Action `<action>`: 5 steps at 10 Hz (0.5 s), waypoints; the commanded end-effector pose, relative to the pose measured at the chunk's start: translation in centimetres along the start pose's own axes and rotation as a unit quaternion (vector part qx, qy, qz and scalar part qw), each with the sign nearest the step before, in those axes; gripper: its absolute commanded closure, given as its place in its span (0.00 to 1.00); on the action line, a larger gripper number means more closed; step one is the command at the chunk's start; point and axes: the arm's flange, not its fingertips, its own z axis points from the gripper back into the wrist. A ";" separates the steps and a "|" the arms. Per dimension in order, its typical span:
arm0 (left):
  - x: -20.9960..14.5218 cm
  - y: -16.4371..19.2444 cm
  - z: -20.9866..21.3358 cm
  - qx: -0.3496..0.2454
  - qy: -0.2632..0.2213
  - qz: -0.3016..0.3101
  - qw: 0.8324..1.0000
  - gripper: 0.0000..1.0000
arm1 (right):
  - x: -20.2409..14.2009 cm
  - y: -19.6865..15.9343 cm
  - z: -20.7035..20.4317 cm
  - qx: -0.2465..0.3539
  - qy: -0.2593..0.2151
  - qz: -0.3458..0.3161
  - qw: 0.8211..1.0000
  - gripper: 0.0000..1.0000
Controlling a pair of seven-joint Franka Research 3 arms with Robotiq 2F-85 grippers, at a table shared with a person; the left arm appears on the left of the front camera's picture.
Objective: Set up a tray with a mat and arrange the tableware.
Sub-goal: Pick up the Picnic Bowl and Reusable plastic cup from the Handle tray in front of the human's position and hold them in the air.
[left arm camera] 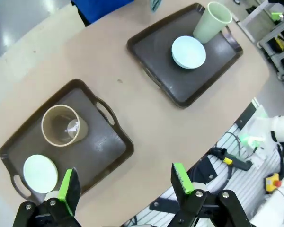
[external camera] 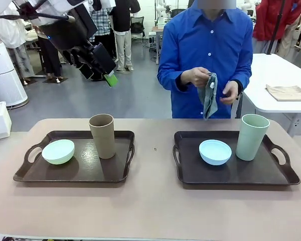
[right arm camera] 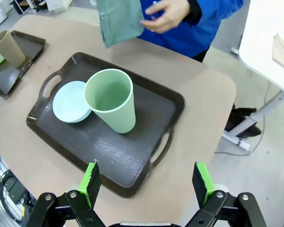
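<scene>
**A:** Left claw, state and position?

**B:** Left gripper (left arm camera: 123,182): green-padded fingers spread wide, nothing between them. It is raised high above the beige table (external camera: 150,211). Seen along the fingers, a dark brown rectangular tray (left arm camera: 109,142) with cut-out handles lies just beyond the tips. On it, the small round mint green bowl (left arm camera: 39,173) of matte plastic sits near one handle, close by one fingertip in the wrist view. The tall handleless brown tumbler (left arm camera: 60,125) stands upright just beside the bowl, farther up the tray.

**A:** Right claw?

**B:** Right gripper (right arm camera: 146,182): fingers likewise apart and empty, held above the table. A second dark brown tray (right arm camera: 128,161) lies below and beyond the tips. The tall pale green tumbler (right arm camera: 114,106) stands upright about mid-tray. The small round light blue bowl (right arm camera: 70,101) sits just beside it, toward the handle farther from the claw. Neither touches the claw.

**A:** The mat?

**B:** A folded grey-green cloth (external camera: 209,95) hangs from the hand (external camera: 194,77) of a person in a blue shirt at the far side, above the table's far edge and behind the second tray. It is well apart from both grippers.
</scene>
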 end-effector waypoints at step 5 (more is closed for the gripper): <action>13.0 -2.7 -4.6 0.002 0.008 0.041 0.999 0.00 | 6.9 -11.3 -6.4 0.123 0.021 0.276 0.953 0.00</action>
